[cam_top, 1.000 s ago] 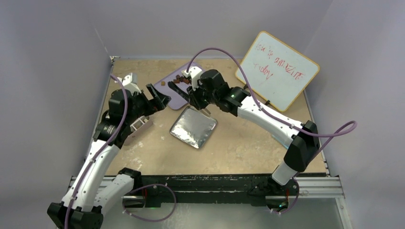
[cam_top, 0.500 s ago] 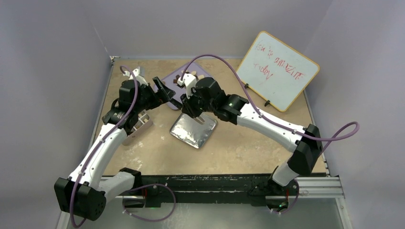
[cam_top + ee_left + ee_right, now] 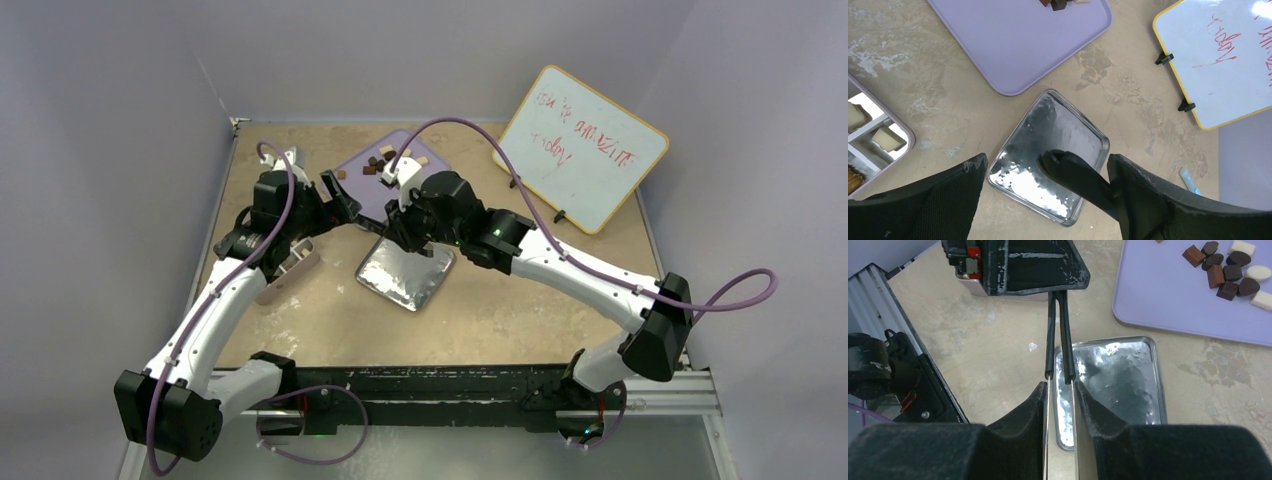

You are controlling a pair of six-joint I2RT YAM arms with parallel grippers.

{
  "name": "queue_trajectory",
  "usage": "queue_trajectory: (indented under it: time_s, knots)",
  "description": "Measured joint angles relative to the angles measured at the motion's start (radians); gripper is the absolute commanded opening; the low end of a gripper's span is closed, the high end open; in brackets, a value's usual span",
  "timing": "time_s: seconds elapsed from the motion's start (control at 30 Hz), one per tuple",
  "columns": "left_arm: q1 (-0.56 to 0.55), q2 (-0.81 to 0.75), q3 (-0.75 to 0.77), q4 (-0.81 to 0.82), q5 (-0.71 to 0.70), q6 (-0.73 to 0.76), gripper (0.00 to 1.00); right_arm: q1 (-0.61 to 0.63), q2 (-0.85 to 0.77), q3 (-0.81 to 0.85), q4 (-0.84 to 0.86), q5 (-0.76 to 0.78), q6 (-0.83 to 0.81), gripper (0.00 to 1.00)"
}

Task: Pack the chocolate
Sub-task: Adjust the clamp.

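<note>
Where the small matte chocolate lumps (image 3: 1232, 272), dark, caramel and cream, cluster on the smooth lilac rounded-rectangle tray (image 3: 1158, 305), neither arm touches them. Just beside the tray lies a shiny silver metal one (image 3: 1118, 385). Above it the right gripper (image 3: 1060, 385) is pinched to a slit, contents unclear, and the left gripper (image 3: 1046, 160) gapes wide, empty. Red scrawl on the yellow-framed whiteboard (image 3: 582, 147) is illegible.

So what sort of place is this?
Probably a robotics lab bench: a left arm and a right arm bolted at a walled-in table, a propped whiteboard, and chocolates on a lilac tray.
</note>
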Motion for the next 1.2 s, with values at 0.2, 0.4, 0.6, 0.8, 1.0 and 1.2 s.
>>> queue_trajectory:
  time_s: [0.2, 0.4, 0.6, 0.8, 1.0, 1.2]
  knots:
    - [0.0, -0.013, 0.0, -0.014, 0.018, 0.037, 0.9, 0.0, 0.018, 0.0, -0.009, 0.029, 0.0, 0.24]
    - [0.0, -0.135, -0.021, 0.003, 0.08, 0.173, 0.8, -0.002, 0.018, 0.0, -0.014, 0.051, 0.008, 0.24]
    - [-0.003, -0.333, -0.138, 0.138, 0.405, 0.547, 0.65, -0.003, 0.016, 0.0, -0.035, 0.029, 0.029, 0.24]
    - [-0.014, -0.393, -0.156, 0.158, 0.694, 0.973, 0.68, -0.004, -0.025, 0.0, -0.065, -0.043, 0.067, 0.24]
    - [-0.069, -0.421, -0.17, 0.115, 0.754, 1.343, 0.71, -0.004, -0.091, 0.0, -0.071, -0.109, 0.097, 0.24]
    - [-0.146, -0.387, -0.176, 0.076, 0.729, 1.562, 0.71, -0.004, -0.103, 0.003, -0.076, -0.135, 0.113, 0.25]
